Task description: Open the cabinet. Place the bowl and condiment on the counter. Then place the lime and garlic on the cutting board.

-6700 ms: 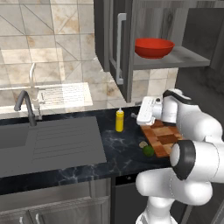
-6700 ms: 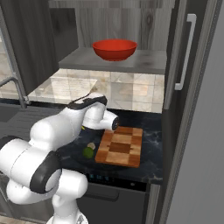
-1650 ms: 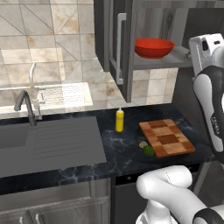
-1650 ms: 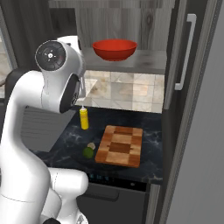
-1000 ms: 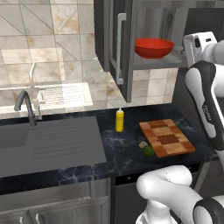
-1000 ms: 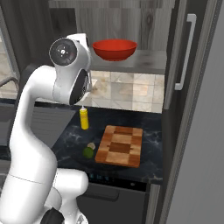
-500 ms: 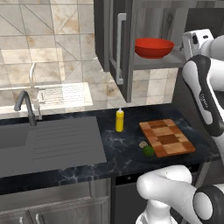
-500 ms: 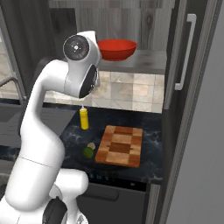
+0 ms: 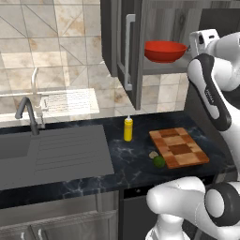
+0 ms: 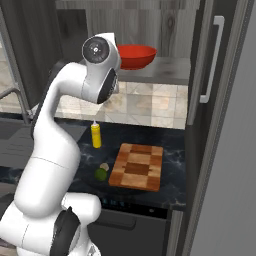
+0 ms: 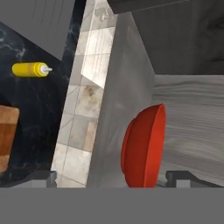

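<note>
I am reading the bench (image 9: 122, 164) from its left: the slim yellow condiment (image 9: 128, 129) is standing near the back edge, a smooth plastic bottle that looks light and a little slippery. Next come the pale garlic (image 9: 153, 154) and dark green lime (image 9: 159, 161), sitting just beside the left edge of the checkered cutting board (image 9: 178, 147) and not yet on it; both look small, round and likely to roll. Above the board, the dark wood-grain cabinet (image 9: 126, 51) is hanging open, and the glossy red bowl (image 9: 165, 50) is resting on its grey shelf (image 10: 170, 70), near the front edge. I am judging it rigid, light and slick, so the thin rim is probably the place to pinch. My gripper (image 11: 111, 177) is hovering level with that rim, fingers spread wide and holding nothing.
</note>
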